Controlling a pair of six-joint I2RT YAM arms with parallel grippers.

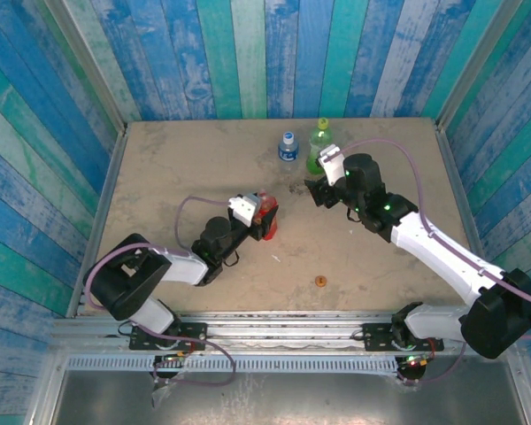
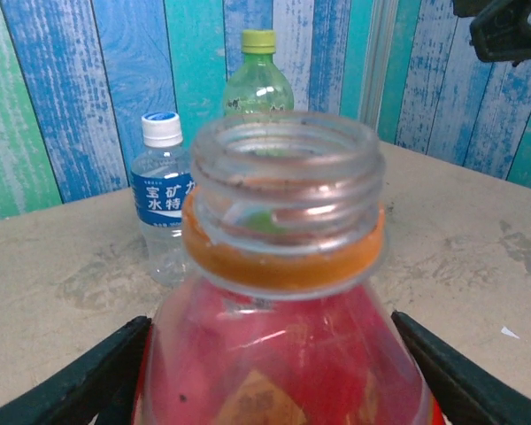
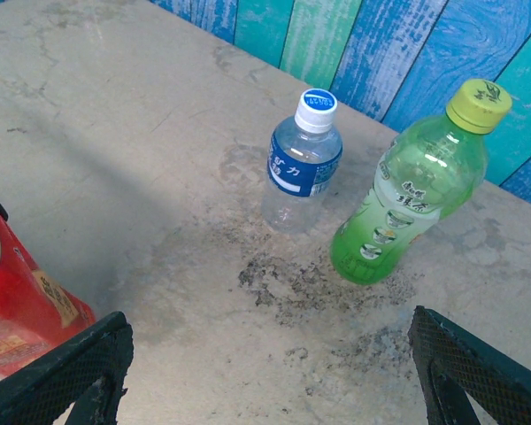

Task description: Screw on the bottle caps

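The red bottle (image 2: 283,354) stands mid-table with its neck open and an orange ring under the thread. My left gripper (image 1: 258,215) is closing on the red bottle, one black finger at each side of its body. The orange cap (image 1: 319,282) lies alone on the table near the front. At the back stand the clear bottle (image 3: 303,168) wearing its blue cap (image 3: 318,108) and the green bottle (image 3: 407,199) wearing its light green cap (image 3: 480,104). My right gripper (image 1: 321,191) hangs open and empty just in front of the green bottle.
Blue and green plank walls (image 1: 248,53) close the table (image 1: 177,168) on three sides. A small white scrap (image 1: 277,258) lies left of the orange cap. Dark stains (image 3: 292,283) mark the surface before the two back bottles. Free room lies at the front middle.
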